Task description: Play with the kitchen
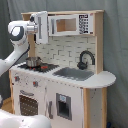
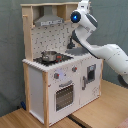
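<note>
The kitchen [image 1: 102, 80] is a white and light-wood toy unit, seen in both exterior views. It has a black faucet [image 1: 86, 59] over a grey sink [image 1: 75, 74], and a small metal pot [image 1: 33, 62] on the stove. A white toy microwave is on the upper shelf. My gripper [image 1: 34, 25] is at the microwave's left edge, at shelf height. In the second exterior view, my arm [image 2: 100, 50] reaches up past the grey hood [image 2: 50, 20], the pot [image 2: 49, 56] sits on the stove, and the gripper end is hidden at the top.
The oven door [image 1: 29, 105] and knobs are on the kitchen's front, with the oven door [image 2: 64, 95] shut. A grey curtain hangs behind. The kitchen stands on a wooden tabletop [image 2: 95, 115]. My arm's base link fills the first exterior view's lower left.
</note>
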Available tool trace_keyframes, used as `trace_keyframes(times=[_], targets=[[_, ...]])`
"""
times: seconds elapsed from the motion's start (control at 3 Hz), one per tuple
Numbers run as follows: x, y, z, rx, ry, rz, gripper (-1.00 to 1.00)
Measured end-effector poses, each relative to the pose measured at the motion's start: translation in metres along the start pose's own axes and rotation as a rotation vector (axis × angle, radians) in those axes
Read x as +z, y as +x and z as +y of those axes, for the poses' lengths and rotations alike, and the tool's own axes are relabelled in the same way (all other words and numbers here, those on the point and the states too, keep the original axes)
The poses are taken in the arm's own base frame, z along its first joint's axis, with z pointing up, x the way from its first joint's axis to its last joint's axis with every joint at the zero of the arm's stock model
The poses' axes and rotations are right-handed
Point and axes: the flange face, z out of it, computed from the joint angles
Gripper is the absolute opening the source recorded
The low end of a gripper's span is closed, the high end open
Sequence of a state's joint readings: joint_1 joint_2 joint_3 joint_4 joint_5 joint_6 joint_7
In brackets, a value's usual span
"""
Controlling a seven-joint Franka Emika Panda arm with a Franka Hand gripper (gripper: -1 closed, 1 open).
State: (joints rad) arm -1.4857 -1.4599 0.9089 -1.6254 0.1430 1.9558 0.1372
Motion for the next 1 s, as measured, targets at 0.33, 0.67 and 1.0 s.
trace_keyframes(times=[0.33, 0.67, 1.0], targets=[[0.007, -0.013, 0.017, 0.019, 0.028, -0.012, -1.00], [0.022, -0.021, 0.024, 0.029, 0.043, 0.000, -1.00], [0.026, -0.024, 0.028, 0.036, 0.063, 0.049, -1.00]])
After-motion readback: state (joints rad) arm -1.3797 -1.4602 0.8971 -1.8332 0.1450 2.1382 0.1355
